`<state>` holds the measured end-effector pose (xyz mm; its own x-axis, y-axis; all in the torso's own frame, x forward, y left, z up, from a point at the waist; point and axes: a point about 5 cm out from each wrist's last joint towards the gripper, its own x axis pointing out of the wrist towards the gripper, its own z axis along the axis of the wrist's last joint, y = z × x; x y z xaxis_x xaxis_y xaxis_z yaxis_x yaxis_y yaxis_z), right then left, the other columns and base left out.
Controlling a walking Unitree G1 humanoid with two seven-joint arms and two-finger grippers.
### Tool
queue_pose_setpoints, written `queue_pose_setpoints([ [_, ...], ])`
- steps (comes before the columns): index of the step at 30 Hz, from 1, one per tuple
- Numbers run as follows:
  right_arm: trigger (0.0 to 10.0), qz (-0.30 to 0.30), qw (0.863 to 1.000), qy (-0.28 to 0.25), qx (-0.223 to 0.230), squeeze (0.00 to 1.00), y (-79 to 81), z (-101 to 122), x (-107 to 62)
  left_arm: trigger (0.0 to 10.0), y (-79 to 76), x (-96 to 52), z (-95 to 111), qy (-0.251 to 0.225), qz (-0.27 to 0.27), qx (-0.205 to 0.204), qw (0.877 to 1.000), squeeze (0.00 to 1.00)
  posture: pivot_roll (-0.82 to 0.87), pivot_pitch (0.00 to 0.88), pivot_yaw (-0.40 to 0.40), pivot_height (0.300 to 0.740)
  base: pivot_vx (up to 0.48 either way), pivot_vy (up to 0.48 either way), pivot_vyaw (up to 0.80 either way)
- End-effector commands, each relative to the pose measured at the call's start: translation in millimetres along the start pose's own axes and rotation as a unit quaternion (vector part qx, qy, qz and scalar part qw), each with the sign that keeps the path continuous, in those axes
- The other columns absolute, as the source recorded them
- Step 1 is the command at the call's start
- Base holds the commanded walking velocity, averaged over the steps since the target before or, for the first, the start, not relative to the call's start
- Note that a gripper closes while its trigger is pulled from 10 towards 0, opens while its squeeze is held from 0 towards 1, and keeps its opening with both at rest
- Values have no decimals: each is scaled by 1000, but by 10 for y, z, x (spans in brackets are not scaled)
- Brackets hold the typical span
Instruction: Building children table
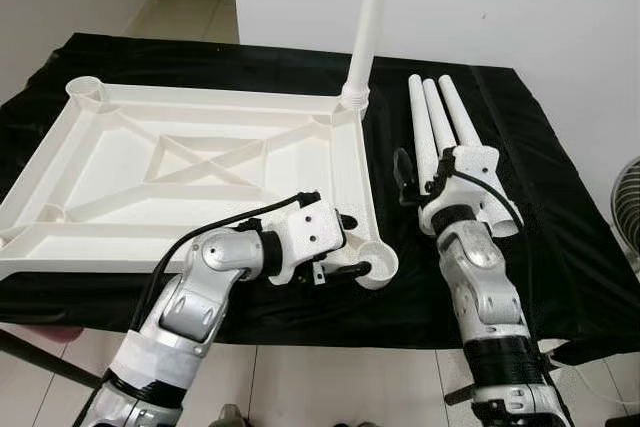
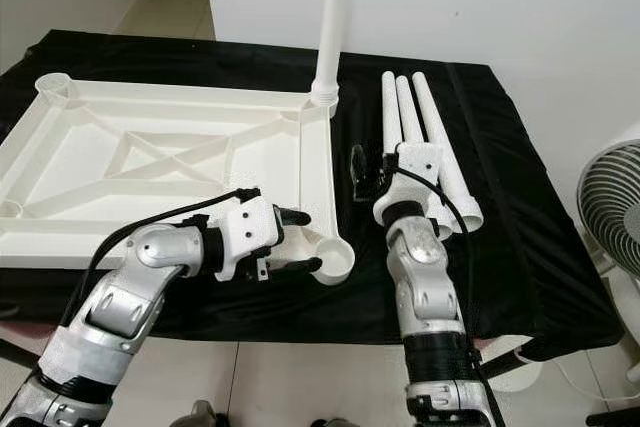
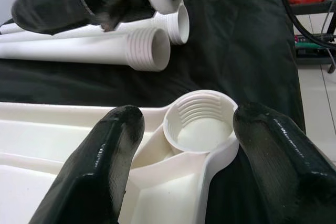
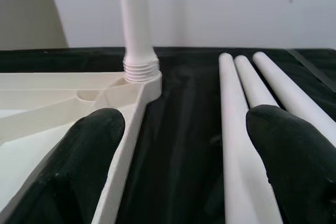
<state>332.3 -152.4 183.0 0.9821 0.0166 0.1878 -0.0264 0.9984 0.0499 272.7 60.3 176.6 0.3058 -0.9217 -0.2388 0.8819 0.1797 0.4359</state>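
So the white tabletop (image 1: 200,162) is lying upside down on the black cloth (image 1: 560,237). Left gripper (image 3: 184,145) is at its near corner, fingers (image 3: 113,150) spread wide apart either side of the empty threaded socket (image 3: 202,127). One leg (image 1: 368,22) is already standing upright in the far corner socket. Right gripper (image 4: 184,150) is also wide open, hovering well above the cloth with three loose legs (image 1: 440,122) lying just to its right.

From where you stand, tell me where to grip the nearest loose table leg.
Grip the nearest loose leg mid-shaft with the right gripper, coming from above, jaws across its width. It lies flat on the black cloth, and the smooth round shaft is slimmer than its threaded end.
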Motion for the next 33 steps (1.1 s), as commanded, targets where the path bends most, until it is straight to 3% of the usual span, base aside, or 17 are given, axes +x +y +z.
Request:
queue_pose_setpoints([
  [1, 10000, -29, 999, 25, -3, 0, -18, -8, 70, 10000, 25, 8, -9, 3, 58, 4, 998, 0, 114, 91, -52, 740, 0, 0, 0],
  [10, 10000, -98, 992, 81, -16, 0, -48, -29, 251, 10000, 24, 15, -7, 3, 61, 3, 998, 0, 119, 92, -57, 740, 0, 0, 0],
  [15, 10000, -149, 978, 145, 1, 0, -114, -70, 379, 10000, 23, 8, -15, 5, 64, 1, 998, 0, 122, 92, -59, 740, 0, 0, 0],
  [21, 10000, -160, 973, 166, 10, 0, -119, -82, 424, 10000, 55, -11, -21, 6, 73, 1, 997, 0, 125, 92, -60, 740, 0, 0, 0],
  [29, 10000, -169, 960, 223, 21, 0, -85, -207, 470, 10000, 299, -141, 66, 8, 112, 24, 993, 0, 146, 88, -73, 740, 0, 0, 0],
  [33, 10000, -167, 956, 237, 30, 0, -69, -241, 473, 10000, 332, -160, 89, 7, 116, 29, 993, 0, 148, 86, -74, 740, 0, 0, 0],
])
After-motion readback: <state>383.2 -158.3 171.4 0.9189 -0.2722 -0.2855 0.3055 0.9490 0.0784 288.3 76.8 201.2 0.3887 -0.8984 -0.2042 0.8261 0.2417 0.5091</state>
